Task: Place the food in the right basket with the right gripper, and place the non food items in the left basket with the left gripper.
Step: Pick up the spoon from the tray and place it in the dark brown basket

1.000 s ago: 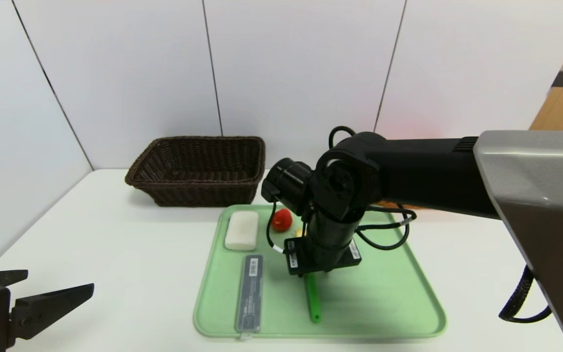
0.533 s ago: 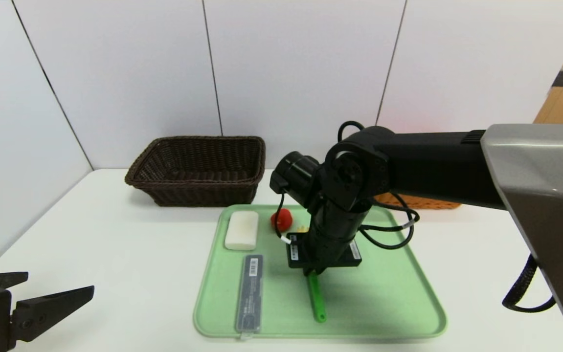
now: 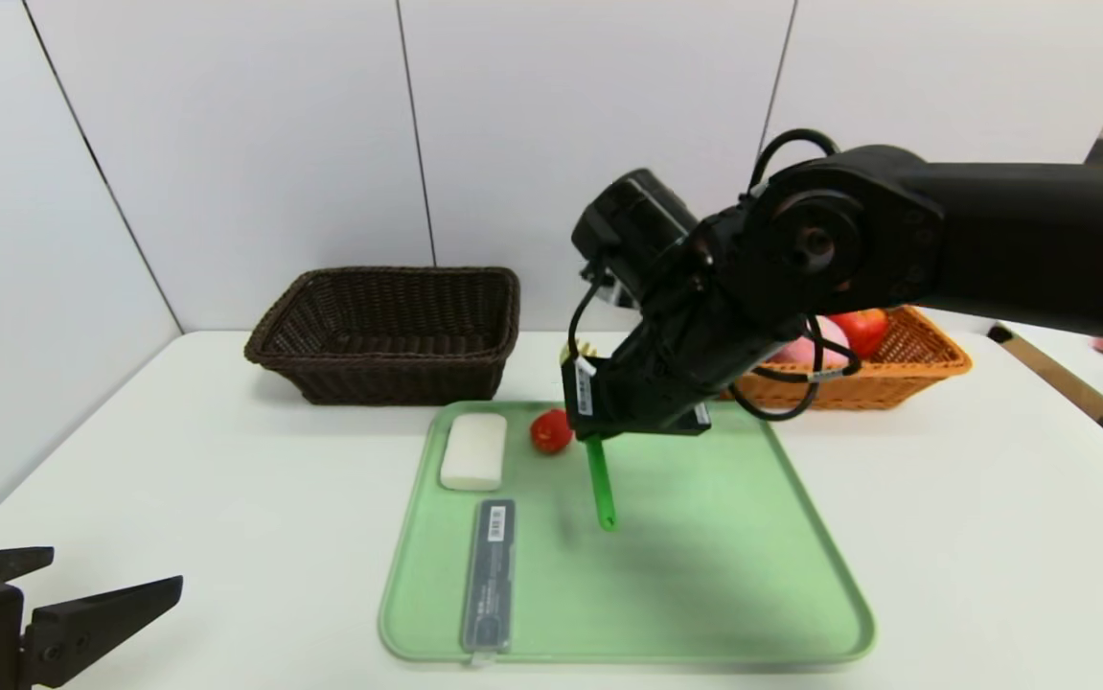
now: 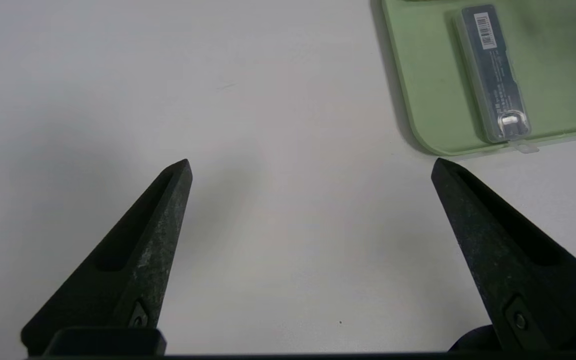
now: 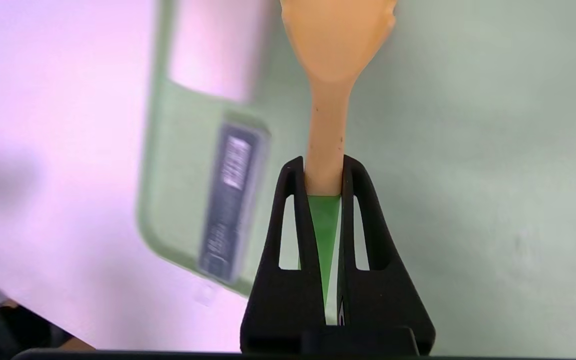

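My right gripper (image 3: pixel 592 436) is shut on the yellow fork with the green handle (image 3: pixel 599 484) and holds it in the air above the green tray (image 3: pixel 752 594), handle hanging down. In the right wrist view the jaws (image 5: pixel 324 165) clamp the fork (image 5: pixel 335 45) where yellow meets green. A white block (image 3: pixel 473 450), a small red strawberry-like fruit (image 3: pixel 551 431) and a grey case (image 3: pixel 491 572) lie on the tray. The orange-tan basket (image 3: pixel 934 369) holds the apple (image 3: pixel 862 329) and pink peach (image 3: pixel 815 350). The dark brown basket (image 3: pixel 388 331) stands at the back left. My left gripper (image 3: pixel 118 567) is open and empty over the table at the front left.
The left wrist view shows the open left gripper (image 4: pixel 312 162) over bare white table, with the tray corner (image 4: pixel 418 125) and the grey case (image 4: pixel 493 75) to one side. White wall panels stand behind the table.
My right gripper has lifted the fork off the tray and risen up and back, uncovering the orange-tan basket with the apple and peach. The left gripper has stayed put.
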